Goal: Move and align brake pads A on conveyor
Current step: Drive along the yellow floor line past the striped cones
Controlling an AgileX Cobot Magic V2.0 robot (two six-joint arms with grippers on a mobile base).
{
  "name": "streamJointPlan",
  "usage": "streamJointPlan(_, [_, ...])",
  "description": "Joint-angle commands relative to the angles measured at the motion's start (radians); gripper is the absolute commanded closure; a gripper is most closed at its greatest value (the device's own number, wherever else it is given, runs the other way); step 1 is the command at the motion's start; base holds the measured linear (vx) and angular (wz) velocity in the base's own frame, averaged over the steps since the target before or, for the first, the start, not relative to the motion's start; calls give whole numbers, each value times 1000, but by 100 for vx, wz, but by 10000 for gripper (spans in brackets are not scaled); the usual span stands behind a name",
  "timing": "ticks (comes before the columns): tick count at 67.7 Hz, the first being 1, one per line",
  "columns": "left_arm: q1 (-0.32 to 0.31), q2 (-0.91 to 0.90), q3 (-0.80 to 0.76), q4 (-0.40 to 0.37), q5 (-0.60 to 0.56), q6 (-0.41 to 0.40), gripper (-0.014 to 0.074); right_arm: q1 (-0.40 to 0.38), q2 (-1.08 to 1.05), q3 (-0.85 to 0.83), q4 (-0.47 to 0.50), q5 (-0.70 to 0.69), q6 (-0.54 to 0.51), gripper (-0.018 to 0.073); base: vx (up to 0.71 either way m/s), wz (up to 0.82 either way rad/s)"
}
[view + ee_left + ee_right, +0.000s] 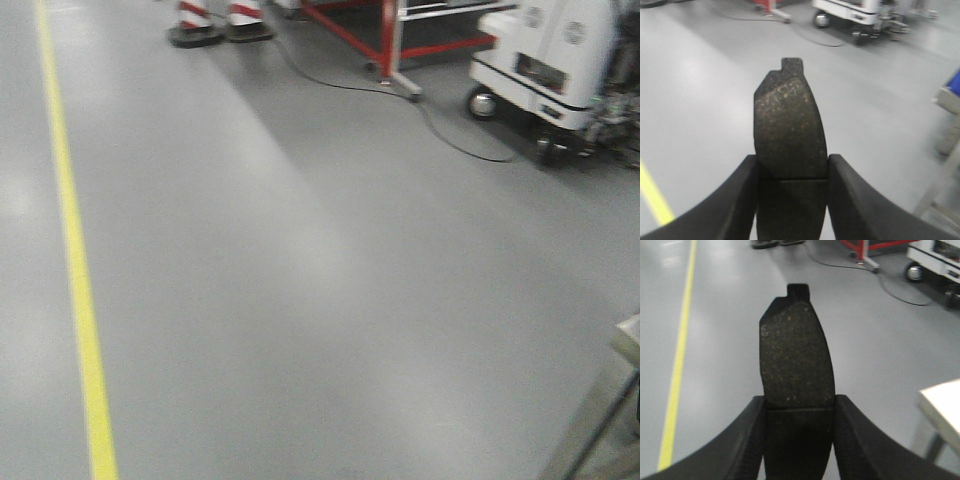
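Fig.: carry step, both arms loaded. L gripper [792, 167] jaws pinch one brake pad [789, 125] across its width; R gripper [799, 405] jaws pinch a second pad [796, 355] likewise. Both pads hang over bare floor [300, 300]; conveyor not in view. Advice: hold firm, wrists level, no release till belt lies beneath. Each pad's long axis runs straight out from jaws, tabbed end fwd.

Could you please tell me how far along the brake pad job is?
Done: both pickups. The left gripper is shut on one flat dark grey curved brake pad, the right gripper on a second such pad. In hand: both held above bare grey floor. Left: placing and aligning them; no conveyor belt is in view.
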Motion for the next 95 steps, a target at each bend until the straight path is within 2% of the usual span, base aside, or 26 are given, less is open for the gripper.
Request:
streamJointPlan(1, [-2,8,-29,12,-85,1,602,-5,5,-32,-8,-85,-4,564,-14,77])
streamJointPlan(21, [-1,8,-29,12,-85,1,602,-5,5,-32,-8,-85,-4,564,-12,53])
streamJointPlan(50, [-1,8,-29,12,-85,1,602,-5,5,-32,-8,-85,-4,564,2,10])
streamJointPlan(95, [-1,8,-29,12,-85,1,602,-5,5,-32,-8,-84,-4,564,31,27])
